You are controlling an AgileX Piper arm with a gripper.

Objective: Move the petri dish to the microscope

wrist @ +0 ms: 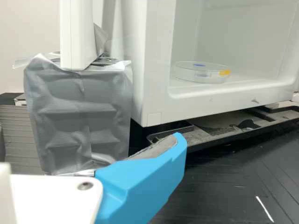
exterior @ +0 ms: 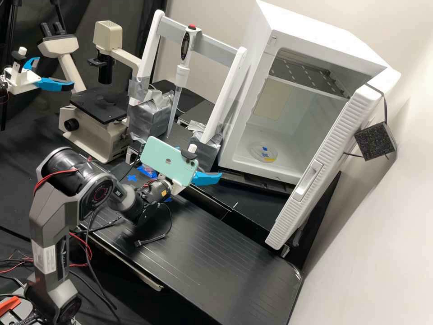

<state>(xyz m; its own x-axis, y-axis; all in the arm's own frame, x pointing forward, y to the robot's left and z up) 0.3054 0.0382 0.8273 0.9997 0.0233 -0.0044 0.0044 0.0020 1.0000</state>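
Observation:
My gripper point(exterior: 206, 178) is open above the bench, in front of the white incubator, partly behind the phone mounted on the wrist. One blue finger point(wrist: 142, 179) of the gripper shows in the wrist view, with nothing against its grey pad. The clear, round petri dish point(exterior: 264, 152) lies flat on the incubator's floor, apart from the gripper, with blue marks and a yellow patch. Through the incubator opening in the wrist view, the petri dish point(wrist: 201, 73) sits near the front lip. The beige microscope point(exterior: 94, 131) with its black stage stands at the back left.
The incubator point(exterior: 234, 140) has its door point(exterior: 324, 162) swung open toward the right. Between it and the microscope is a white stand point(exterior: 223, 95) with a hanging pipette point(exterior: 182, 72) and tape-wrapped feet. Another blue-fingered gripper shows at the far left.

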